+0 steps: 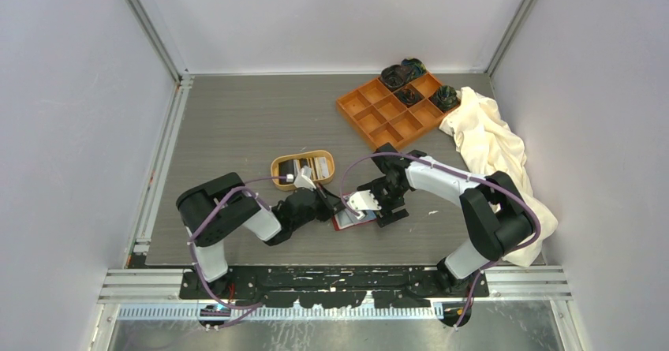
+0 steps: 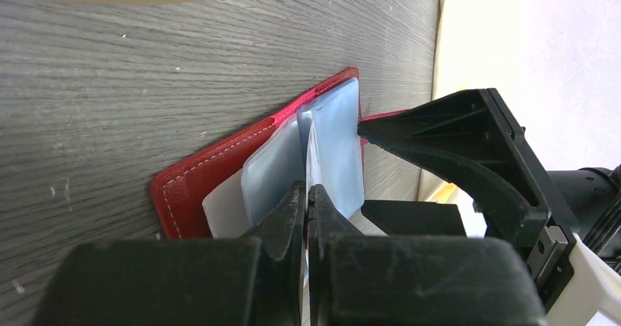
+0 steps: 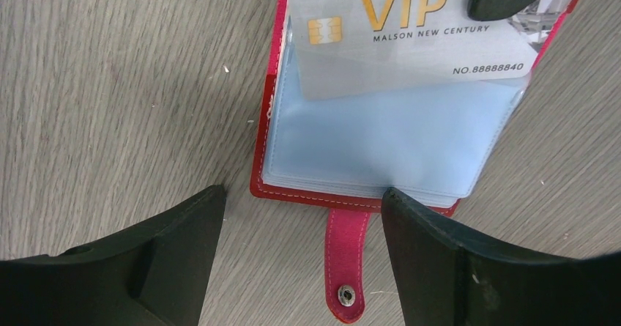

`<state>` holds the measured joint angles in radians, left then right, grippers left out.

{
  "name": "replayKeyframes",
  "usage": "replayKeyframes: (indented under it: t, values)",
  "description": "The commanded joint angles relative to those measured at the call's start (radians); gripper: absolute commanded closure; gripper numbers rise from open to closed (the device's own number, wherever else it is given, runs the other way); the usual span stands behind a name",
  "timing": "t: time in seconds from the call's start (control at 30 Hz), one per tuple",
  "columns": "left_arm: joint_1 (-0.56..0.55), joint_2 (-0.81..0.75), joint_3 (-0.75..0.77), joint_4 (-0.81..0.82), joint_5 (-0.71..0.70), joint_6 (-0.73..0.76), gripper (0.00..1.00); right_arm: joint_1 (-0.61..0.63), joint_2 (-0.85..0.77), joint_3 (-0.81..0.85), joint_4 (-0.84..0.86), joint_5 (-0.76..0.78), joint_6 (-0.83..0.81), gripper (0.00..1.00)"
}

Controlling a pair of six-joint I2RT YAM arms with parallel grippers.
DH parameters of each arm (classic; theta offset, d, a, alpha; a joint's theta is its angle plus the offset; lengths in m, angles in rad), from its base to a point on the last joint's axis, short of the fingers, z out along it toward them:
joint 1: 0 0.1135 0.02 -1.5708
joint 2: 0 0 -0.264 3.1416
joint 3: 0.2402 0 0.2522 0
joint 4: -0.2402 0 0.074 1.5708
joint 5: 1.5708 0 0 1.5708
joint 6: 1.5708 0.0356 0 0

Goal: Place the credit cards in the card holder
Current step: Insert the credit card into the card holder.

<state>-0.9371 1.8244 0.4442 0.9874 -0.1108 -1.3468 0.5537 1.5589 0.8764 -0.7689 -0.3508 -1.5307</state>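
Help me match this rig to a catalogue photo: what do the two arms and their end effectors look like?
The left arm and right arm have white links between bulky black joints, each with a loose purple cable looping alongside. The left end effector and right end effector have black, wedge-shaped plastic fingers; no markings show.

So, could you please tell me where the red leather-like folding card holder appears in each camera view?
Top external: the red leather-like folding card holder lies low centre in the picture.
Left wrist: the holder sits centre-left, lying open just beyond the fingertips.
Right wrist: the holder fills the centre, its snap tab pointing down.
Shared landmark: the left gripper, shut on the white VIP card over the holder.
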Motion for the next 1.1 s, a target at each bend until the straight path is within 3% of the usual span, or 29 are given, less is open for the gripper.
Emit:
replayKeyframes:
  t: [0.0,1.07]
  values:
    - [-0.005,0.012,0.023,-0.067,0.002,0.018,1.0,0.01,0.004,0.03,-0.024,-0.01,-0.005,0.17]
    - [0.035,0.061,0.071,-0.101,0.094,0.012,0.96,0.021,-0.004,0.033,-0.026,-0.006,-0.002,0.17]
